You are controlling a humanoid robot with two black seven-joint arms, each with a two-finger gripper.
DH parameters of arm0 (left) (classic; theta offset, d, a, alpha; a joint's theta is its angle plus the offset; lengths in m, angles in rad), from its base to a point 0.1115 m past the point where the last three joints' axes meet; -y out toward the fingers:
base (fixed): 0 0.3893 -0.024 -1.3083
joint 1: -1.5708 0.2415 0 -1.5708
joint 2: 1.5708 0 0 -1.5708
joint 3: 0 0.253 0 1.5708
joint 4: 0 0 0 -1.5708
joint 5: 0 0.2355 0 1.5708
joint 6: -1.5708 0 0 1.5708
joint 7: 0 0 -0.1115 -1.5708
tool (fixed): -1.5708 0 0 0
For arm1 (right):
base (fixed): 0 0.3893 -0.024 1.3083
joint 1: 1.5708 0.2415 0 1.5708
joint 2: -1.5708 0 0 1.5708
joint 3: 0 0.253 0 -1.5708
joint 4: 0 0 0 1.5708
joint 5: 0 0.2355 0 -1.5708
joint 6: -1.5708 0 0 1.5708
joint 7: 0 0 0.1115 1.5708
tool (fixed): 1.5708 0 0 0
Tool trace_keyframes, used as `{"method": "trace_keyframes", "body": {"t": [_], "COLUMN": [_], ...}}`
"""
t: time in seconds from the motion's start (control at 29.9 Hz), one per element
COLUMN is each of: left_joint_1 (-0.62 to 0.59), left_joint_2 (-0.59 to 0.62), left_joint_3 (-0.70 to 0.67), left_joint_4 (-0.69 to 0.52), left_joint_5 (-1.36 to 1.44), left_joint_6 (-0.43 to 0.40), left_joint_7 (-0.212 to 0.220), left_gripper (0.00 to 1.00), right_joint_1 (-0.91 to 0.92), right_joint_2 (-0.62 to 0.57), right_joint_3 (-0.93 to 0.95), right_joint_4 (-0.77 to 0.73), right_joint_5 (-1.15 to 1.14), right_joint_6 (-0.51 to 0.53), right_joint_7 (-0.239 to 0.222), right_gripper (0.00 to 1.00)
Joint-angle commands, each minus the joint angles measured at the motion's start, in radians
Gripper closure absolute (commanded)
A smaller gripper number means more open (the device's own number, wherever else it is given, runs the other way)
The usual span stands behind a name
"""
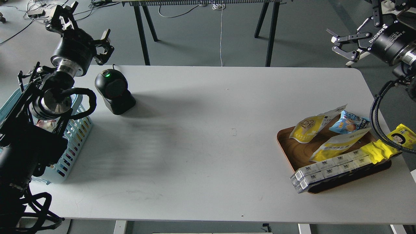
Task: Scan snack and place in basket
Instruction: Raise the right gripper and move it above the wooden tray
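Note:
The snack (308,127), a yellow-and-white pouch with a scoop of brown nuts pictured, lies at the back left of a wooden tray (286,147) at the table's right. The light blue basket (75,136) stands at the table's left edge, mostly hidden behind my left arm. My left gripper (85,24) is open and empty, above and behind the basket, left of the scanner. My right gripper (354,18) is open and empty, high beyond the table's far right corner, well away from the snack; its upper finger is cut off by the frame's edge.
A black barcode scanner (113,90) with a green light stands at the back left. The tray also holds a flatter yellow-and-white pouch (338,144), a blue pack (348,122), a yellow cartoon-girl wrapper (390,143) and white boxes (328,169). Black table legs stand behind.

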Motion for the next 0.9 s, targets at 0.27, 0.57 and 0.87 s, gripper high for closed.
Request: {"method": "trace_keyframes", "body": {"t": [0.27,0.57,0.87], "left_joint_1": [-0.002,0.003,0.013], "left_joint_2": [-0.008,-0.008,-0.006], "left_joint_3": [-0.002,-0.001,-0.004], "left_joint_4": [0.000,0.000,-0.001], "left_joint_5": [-0.001,-0.003,-0.002], "left_joint_6": [-0.002,-0.005,-0.004], "left_joint_7": [-0.015,-0.029,-0.030], "left_gripper": [0.00,0.00,0.00], "right_joint_1": [0.581,1.009,1.128], "right_joint_2": [-0.069,-0.038,-0.006], "right_joint_3": [-0.666,-1.011,-1.177], "right_joint_4": [0.244,0.556,0.686], "right_joint_5": [-0.126,0.174,0.323], "right_joint_6": [-0.186,-0.775,-0.905], "right_joint_7": [-0.118,-0.232,-0.270], "right_gripper": [0.01,0.02,0.02]}}
